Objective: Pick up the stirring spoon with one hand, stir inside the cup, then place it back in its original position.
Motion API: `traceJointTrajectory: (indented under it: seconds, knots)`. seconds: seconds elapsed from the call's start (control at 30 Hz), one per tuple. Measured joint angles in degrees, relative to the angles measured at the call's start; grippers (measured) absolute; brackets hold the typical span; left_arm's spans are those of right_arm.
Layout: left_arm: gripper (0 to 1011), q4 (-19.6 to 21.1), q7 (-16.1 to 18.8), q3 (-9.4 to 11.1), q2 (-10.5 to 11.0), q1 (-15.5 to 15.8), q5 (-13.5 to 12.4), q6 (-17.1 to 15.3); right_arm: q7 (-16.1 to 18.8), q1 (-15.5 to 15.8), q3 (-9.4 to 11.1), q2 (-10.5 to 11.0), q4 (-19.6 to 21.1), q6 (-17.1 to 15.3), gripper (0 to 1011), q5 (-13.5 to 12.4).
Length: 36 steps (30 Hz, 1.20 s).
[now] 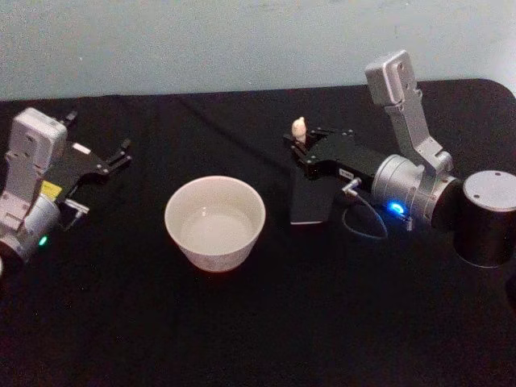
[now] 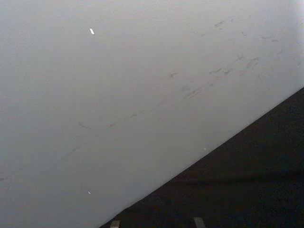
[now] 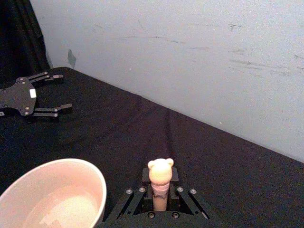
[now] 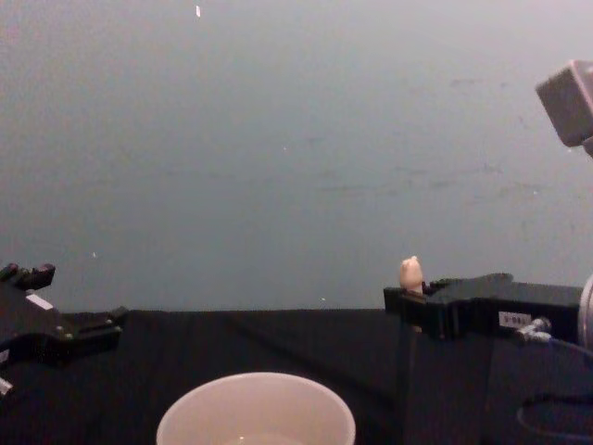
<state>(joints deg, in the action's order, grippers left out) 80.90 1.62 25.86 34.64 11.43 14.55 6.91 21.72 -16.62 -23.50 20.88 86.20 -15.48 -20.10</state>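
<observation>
The spoon (image 1: 299,126) is being gripped by the right jaws, which are clenched on its cream handle just below the small bear head (image 3: 160,167). In the right wrist view the head is being shown upright, rising between the fingers (image 3: 124,203) that are pressed in from either side. The spoon's stem and bowl are being hidden by the holder, as they are down inside it. In the head view that dark grey holder is being seen directly under the jaws, standing on the black surface (image 1: 266,322). The right arm (image 1: 407,181) is being stretched in from the right side, roughly level above the surface.

The cup (image 1: 215,222), round and off-white, is being shown just to the left of the holder, near it but apart.

The left jaws are being held released, with their fingers (image 3: 53,109) spread wide, low over the surface at the far left and well apart from the cup. The left arm (image 1: 32,193) is being rested at that edge. A pale wall (image 4: 278,139) is being seen behind the surface.
</observation>
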Motion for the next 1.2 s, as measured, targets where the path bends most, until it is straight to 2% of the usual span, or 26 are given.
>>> traceJointTrajectory:
  seconds: [0.37, 0.67, 0.97, 1.2]
  knots:
    - [1001, 0.0, 0.0, 0.0, 0.0, 0.0, 0.0, 0.0, 0.0, 0.1, 0.0, 0.1, 0.3, 0.0, 188, -0.1]
    - [1001, 0.0, 0.0, 0.0, 0.0, 0.0, 0.0, 0.0, 0.0, 0.5, 0.0, 0.7, 1.8, 0.1, 188, -1.1]
    - [1001, 0.0, 0.0, 0.0, 0.0, 0.0, 0.0, 0.0, -0.5, 1.2, 1.3, 1.3, 4.8, 0.8, 188, -2.8]
    - [1001, 0.0, 0.0, 0.0, 0.0, 0.0, 0.0, 0.0, -0.7, 2.1, 2.8, 2.2, 8.3, 1.3, 188, -5.3]
